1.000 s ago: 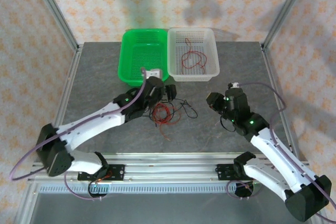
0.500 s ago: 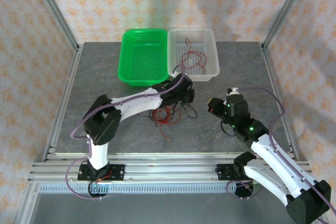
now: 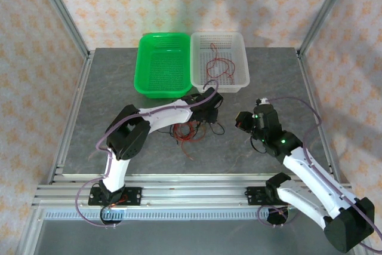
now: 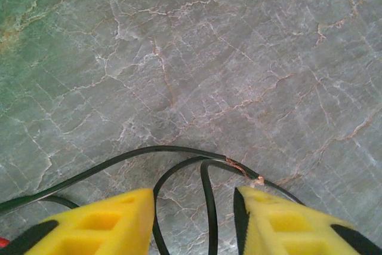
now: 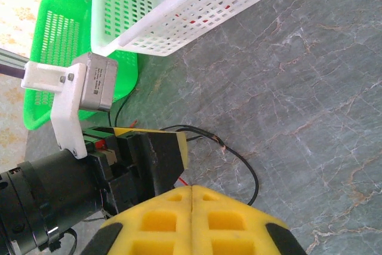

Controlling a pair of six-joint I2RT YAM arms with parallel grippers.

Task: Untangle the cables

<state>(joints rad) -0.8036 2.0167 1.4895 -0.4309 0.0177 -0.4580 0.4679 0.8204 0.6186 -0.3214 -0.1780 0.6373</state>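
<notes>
Green basket [image 3: 162, 67] sits at the table's far edge, left of centre. My left gripper [image 3: 210, 108] is low over the tangle of red and black cables [image 3: 188, 129], mid-table. Its fingers [image 4: 95, 225] are apart with a black cable loop [image 4: 206, 189] lying between them, not pinched. White basket [image 3: 218, 34] touches the green one's right side, with one red cable [image 3: 218, 67] inside. My right gripper [image 5: 192, 192], nearer the right edge, is closed pad to pad and empty.
</notes>
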